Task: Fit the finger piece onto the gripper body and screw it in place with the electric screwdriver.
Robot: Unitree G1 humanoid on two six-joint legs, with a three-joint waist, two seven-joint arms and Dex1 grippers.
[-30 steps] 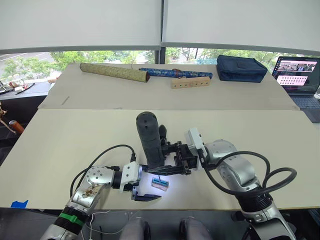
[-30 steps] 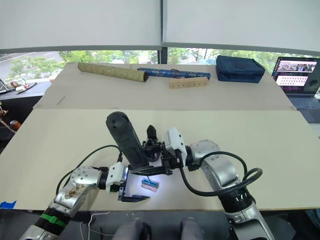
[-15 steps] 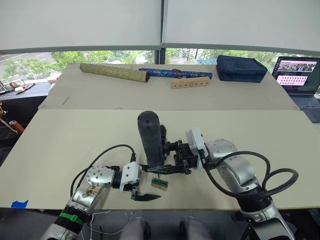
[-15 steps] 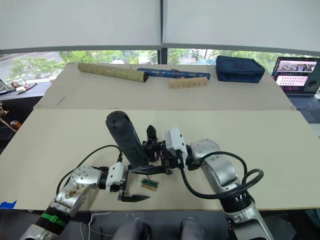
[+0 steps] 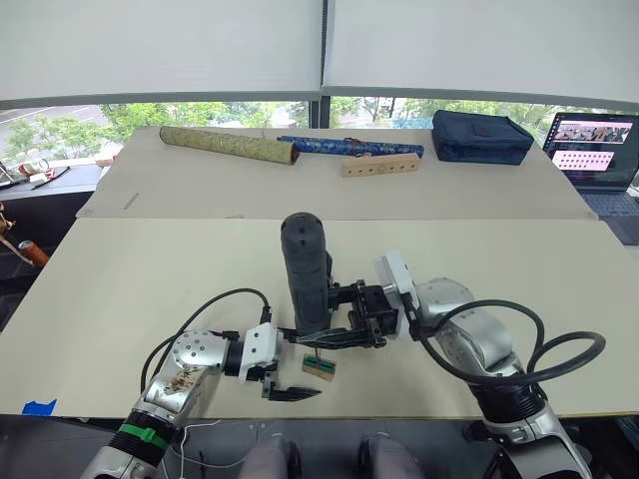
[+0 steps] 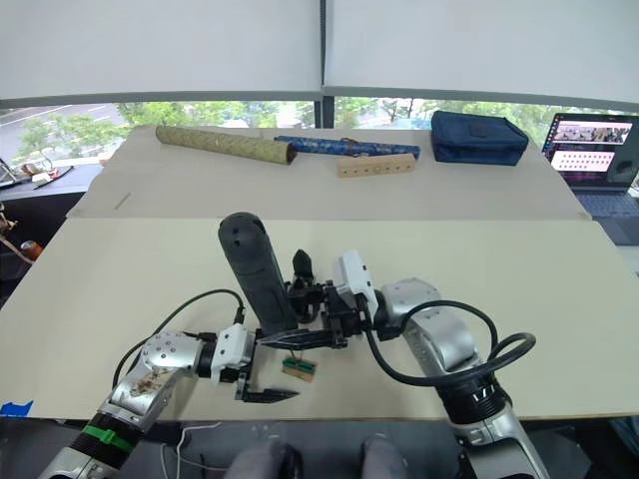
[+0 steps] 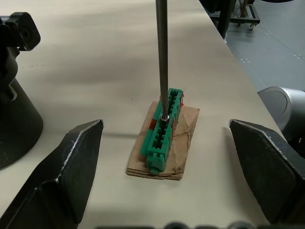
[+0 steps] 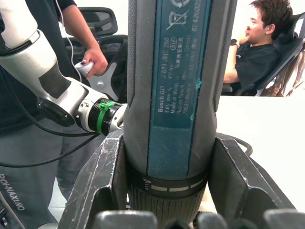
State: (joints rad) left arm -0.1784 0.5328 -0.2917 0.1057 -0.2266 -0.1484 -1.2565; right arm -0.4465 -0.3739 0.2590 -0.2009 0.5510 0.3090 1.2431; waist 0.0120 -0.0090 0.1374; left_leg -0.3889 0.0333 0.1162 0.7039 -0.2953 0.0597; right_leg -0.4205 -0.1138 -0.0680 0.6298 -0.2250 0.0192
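My right gripper [image 5: 318,324] is shut on the electric screwdriver [image 5: 305,271], a thick dark cylinder held nearly upright; its label faces the right wrist view [image 8: 174,81]. Its thin metal bit [image 7: 163,62] comes down onto a green ridged strip [image 7: 162,128] lying on a scrap of brown cardboard [image 5: 319,367]. My left gripper [image 7: 164,126] is open, one finger on each side of that strip and touching nothing. Just behind the screwdriver stands a black block [image 6: 303,267], apparently the gripper body, mostly hidden. I cannot make out the finger piece on its own.
Along the far table lie an olive roll [image 5: 230,146], a blue patterned roll [image 5: 349,146], a wooden block with holes [image 5: 379,165] and a navy pouch [image 5: 482,136]. A laptop [image 5: 594,140] sits far right. A seated person [image 8: 257,52] and a standing person's hand [image 8: 90,57] are nearby.
The screwdriver's light, which lit the table around the green strip a second ago, is off. The screwdriver has shifted slightly right and stands more upright. My left gripper has stayed put.
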